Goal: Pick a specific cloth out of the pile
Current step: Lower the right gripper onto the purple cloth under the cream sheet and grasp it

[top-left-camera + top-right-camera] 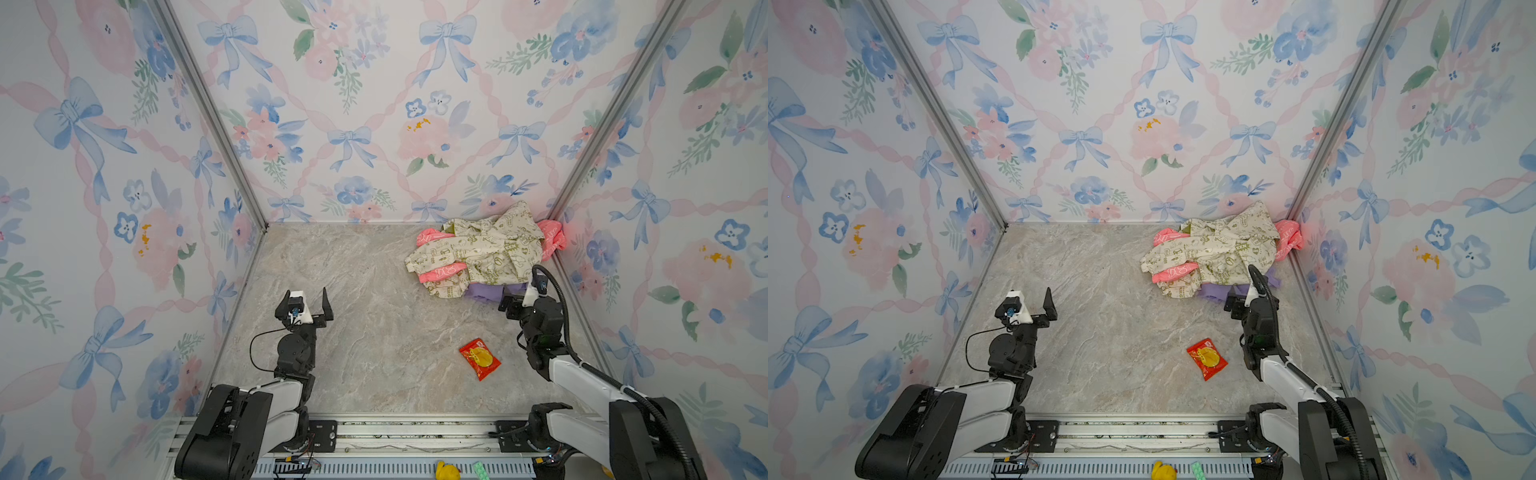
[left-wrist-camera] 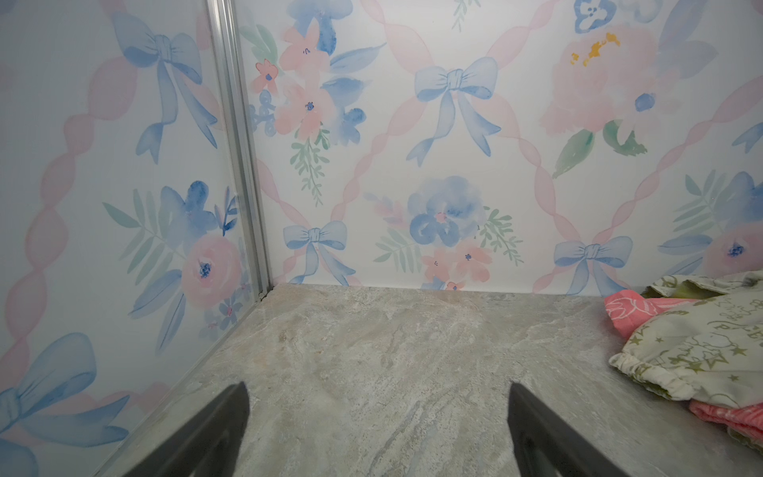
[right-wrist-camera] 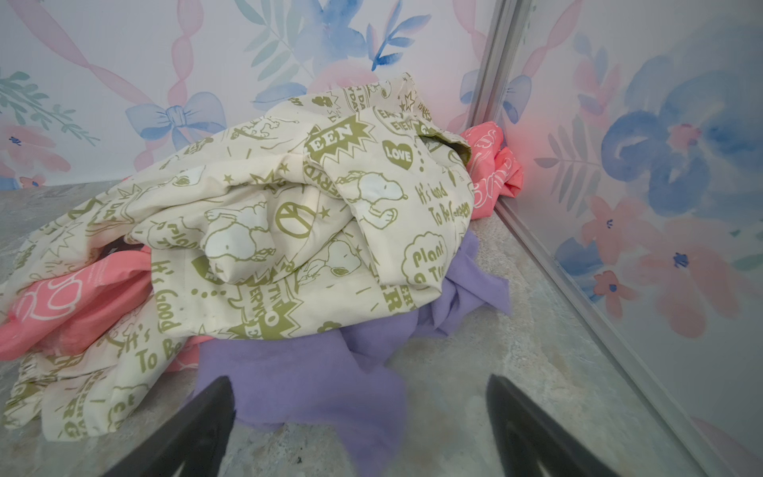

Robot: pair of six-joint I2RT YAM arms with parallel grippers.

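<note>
Lavender cloth is seen poking out from under the pile, directly ahead of the right gripper, whose jaws are spread wide; the left gripper, likewise spread, is found well apart.

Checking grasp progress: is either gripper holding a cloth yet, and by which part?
Nothing is held. The right gripper is open at the near edge of the lavender cloth, not closed on it; the left gripper is open above bare table.
</note>
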